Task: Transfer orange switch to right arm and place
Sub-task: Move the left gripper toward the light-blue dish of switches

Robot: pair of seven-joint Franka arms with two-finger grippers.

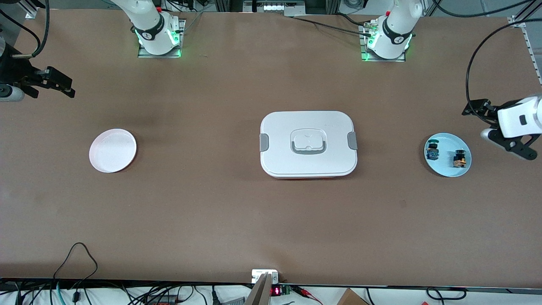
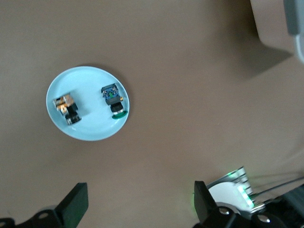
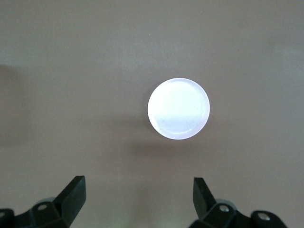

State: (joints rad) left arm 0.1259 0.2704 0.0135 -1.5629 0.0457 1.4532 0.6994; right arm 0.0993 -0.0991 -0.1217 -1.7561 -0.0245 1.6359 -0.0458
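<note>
Taking the white lidded container (image 1: 308, 144) at the middle of the desk (image 1: 237, 220) as the landmark, the light blue plate (image 1: 448, 167) is found toward the left arm's end from it. On that plate lies the orange switch (image 1: 460, 159), with the blue-bodied, green-capped switch (image 1: 432, 151) just beside it, on the side nearer the container. Since the two lie close together, the wrong one could be seized, or the neighbour knocked off the plate, if the descent is poorly centred.

The left end effector (image 1: 518, 146) is held in the air past the plate's outer edge, jaws spread and empty. The switch is tiny and lies on its side, so it could be pinched off-centre and dropped during the hand-over.

Toward the right arm's end from the container sits the empty white plate (image 1: 112, 150). The right end effector (image 1: 59, 84) waits above the desk's edge there, released, holding nothing.
</note>
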